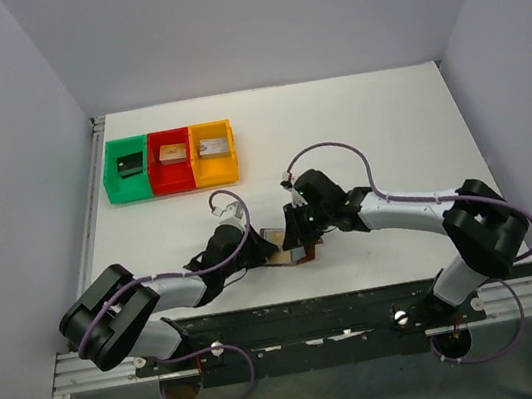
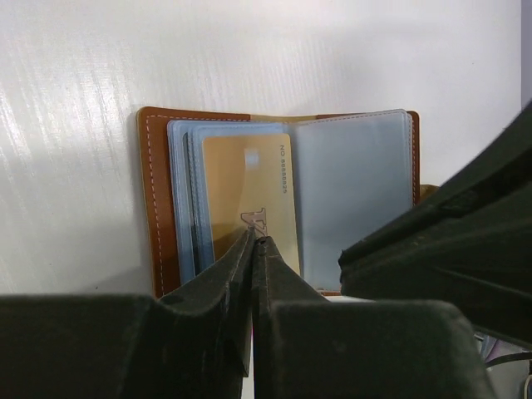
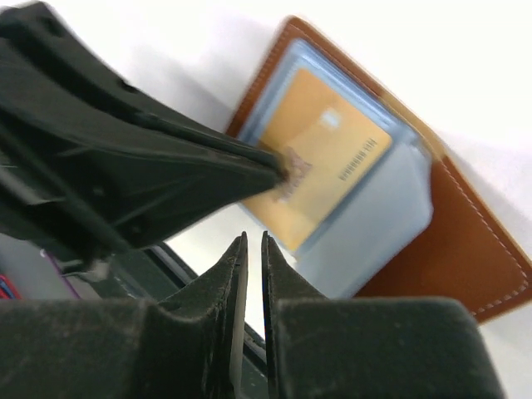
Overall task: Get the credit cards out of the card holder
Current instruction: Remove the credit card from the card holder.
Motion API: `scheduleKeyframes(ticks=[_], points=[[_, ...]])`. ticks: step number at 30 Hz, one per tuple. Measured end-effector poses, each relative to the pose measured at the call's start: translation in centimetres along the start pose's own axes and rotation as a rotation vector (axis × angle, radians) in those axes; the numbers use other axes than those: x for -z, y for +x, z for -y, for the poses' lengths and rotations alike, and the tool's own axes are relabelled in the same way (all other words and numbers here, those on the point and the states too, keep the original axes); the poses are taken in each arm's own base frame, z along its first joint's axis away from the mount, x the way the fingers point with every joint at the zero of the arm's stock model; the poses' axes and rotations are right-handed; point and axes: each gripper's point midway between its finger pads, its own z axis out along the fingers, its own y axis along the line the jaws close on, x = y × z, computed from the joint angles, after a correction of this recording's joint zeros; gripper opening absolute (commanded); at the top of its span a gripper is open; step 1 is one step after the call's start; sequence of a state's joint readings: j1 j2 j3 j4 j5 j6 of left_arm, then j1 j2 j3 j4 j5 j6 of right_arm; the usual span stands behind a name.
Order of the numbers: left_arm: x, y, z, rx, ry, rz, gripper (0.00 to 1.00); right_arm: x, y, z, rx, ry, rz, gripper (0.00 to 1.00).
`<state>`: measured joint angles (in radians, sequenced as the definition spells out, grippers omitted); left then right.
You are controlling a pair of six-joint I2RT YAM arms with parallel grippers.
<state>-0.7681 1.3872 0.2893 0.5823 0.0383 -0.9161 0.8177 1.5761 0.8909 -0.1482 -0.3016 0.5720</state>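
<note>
From above, the card holder [image 1: 295,255] lies open on the bench [image 1: 387,130], toward its near edge.

Left wrist: the left fingers [image 2: 233,274], nearly together, touch a tan-gold credit card [image 2: 249,179] in its sleeve.

Right wrist: the right fingers [image 3: 234,274], narrow and empty, hover just beside the card holder.

The table [image 1: 387,130] I work on is plain white. Flat on it, close to the near edge, lies the card holder [image 2: 154,191], spread open (brown leather down, pale pockets facing up). Well apart from it, toward the far left, three plastic bins stand side by side, touching: a green bin [image 1: 129,189], a red bin [image 1: 173,181] and an orange bin [image 1: 216,174].
</note>
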Motion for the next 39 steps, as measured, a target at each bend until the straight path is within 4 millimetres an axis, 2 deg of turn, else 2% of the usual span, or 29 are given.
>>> scheduleKeyframes(ticks=[7, 11, 19, 26, 39], points=[[0.3, 0.2, -0.2, 0.010, 0.003, 0.006, 0.16, -0.7, 1.9, 4.0, -0.088, 0.048, -0.039, 0.19], [0.5, 0.1, -0.3, 0.013, -0.001, 0.013, 0.16, -1.1, 2.3, 5.4, -0.127, 0.046, -0.046, 0.20], [0.9, 0.0, -0.7, 0.015, -0.013, 0.032, 0.16, -1.3, 2.1, 6.0, -0.138, 0.008, -0.044, 0.23], [1.0, 0.0, -0.8, 0.014, -0.018, 0.040, 0.17, -1.1, 1.7, 6.4, -0.076, 0.009, -0.045, 0.25], [1.8, 0.0, -1.2, 0.005, -0.042, 0.032, 0.24, 0.2, 0.9, 7.2, -0.026, 0.064, -0.051, 0.34]])
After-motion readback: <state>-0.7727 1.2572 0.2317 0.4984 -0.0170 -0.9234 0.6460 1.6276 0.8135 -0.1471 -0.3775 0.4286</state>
